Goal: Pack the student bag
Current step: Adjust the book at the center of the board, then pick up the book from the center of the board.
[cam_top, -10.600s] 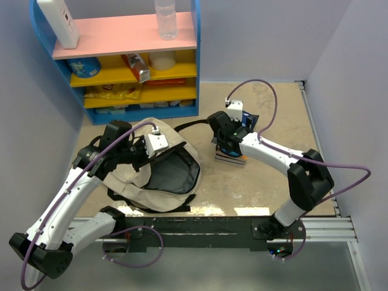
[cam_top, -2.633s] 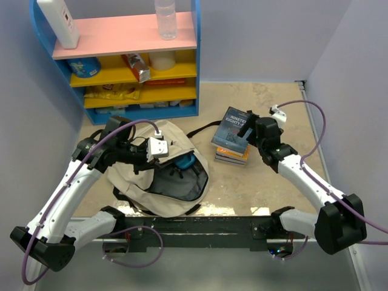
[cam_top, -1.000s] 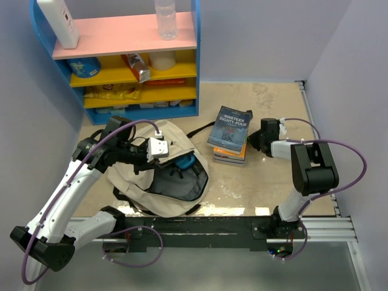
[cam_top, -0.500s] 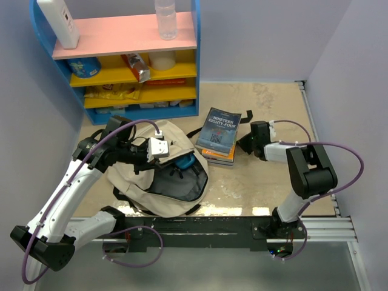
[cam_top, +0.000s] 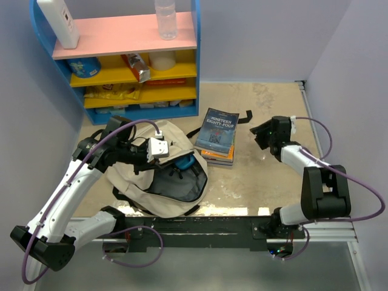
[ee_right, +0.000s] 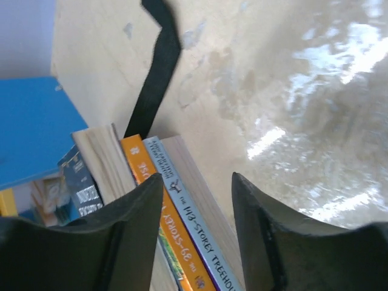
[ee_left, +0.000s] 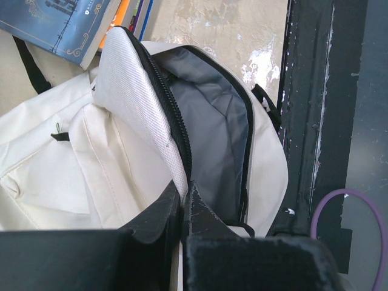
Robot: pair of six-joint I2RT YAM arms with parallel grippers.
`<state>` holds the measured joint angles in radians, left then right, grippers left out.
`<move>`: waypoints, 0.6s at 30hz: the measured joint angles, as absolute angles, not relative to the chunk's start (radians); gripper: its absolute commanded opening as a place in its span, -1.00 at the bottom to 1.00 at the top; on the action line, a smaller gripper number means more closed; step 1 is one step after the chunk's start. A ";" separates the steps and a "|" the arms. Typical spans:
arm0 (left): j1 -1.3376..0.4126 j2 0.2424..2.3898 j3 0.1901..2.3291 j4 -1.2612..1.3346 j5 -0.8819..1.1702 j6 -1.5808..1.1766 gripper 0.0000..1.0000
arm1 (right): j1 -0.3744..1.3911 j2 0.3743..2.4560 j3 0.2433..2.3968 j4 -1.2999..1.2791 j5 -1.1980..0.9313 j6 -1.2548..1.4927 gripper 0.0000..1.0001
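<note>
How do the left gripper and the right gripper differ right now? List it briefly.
The left gripper is shut, pinching the rim of the student bag; the right gripper is open and holds nothing. The left gripper is at the bag's open mouth; the right gripper faces the stack of books, apart from it. Both have black fingers.

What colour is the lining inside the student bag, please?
The lining is grey, clearest in the left wrist view.

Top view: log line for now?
left claw: shut on beige canvas backpack rim | right claw: open, beside blue-topped book stack
</note>
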<state>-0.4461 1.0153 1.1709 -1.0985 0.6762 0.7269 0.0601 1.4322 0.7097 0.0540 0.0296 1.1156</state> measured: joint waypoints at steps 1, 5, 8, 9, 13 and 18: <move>-0.446 1.015 1.171 -1.098 0.676 0.727 -1.00 | 0.060 1.442 0.719 0.064 0.015 1.107 0.14; -0.446 1.015 1.171 -1.099 0.676 0.727 -1.00 | 0.079 1.489 0.768 0.114 -0.036 1.075 0.17; -0.446 1.015 1.171 -1.099 0.676 0.727 -1.00 | 0.090 1.503 0.807 0.151 -0.073 1.046 0.15; -0.446 1.015 1.171 -1.099 0.676 0.727 -1.00 | 0.093 1.503 0.816 0.160 -0.078 1.040 0.14; -0.446 1.016 1.171 -1.099 0.676 0.727 -1.00 | 0.108 1.522 0.875 0.196 -0.105 1.006 0.14; -0.446 1.019 1.171 -1.099 0.677 0.727 -1.00 | 0.138 1.627 0.969 0.196 -0.125 0.956 0.15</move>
<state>-0.4461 1.0187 1.1709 -1.0988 0.6765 0.7269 0.1379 1.6272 0.9691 0.1963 -0.1246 0.9558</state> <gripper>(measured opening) 0.041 0.571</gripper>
